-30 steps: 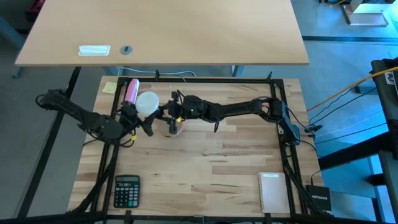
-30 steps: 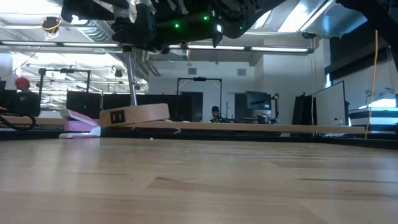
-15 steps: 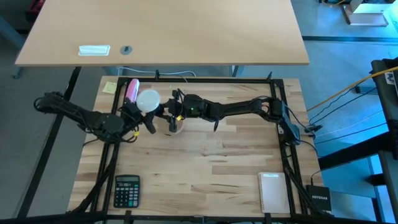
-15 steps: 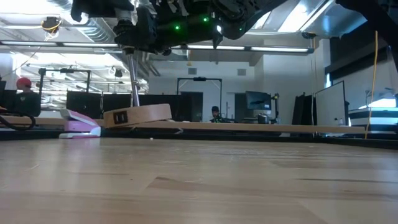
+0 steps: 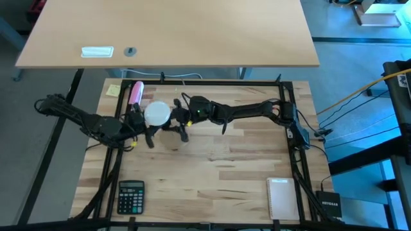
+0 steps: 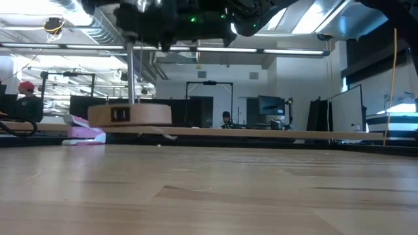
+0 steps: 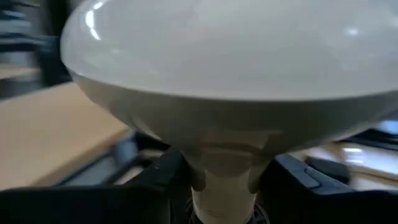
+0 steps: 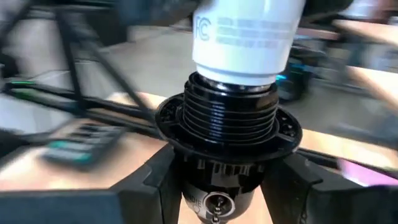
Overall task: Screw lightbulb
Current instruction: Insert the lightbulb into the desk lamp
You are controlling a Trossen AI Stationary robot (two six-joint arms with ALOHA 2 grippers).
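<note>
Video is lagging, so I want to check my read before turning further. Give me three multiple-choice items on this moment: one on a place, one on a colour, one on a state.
1. Where is the calculator?
A) at a corner of the table, on the left arm's side
B) under the bulb
C) on top of a notepad

2. What colour is the socket?
A) white
B) black
C) red

3. How is the bulb held?
A) it lies loose on the table
B) the left tool grips its neck, and its base sits in the socket, which the right tool grips
C) the right tool alone carries it

Answers:
1 A: the high view shows it alone at that corner.
2 B: the right wrist view shows black threads.
3 B: both wrist views show dark fingers either side.
</note>
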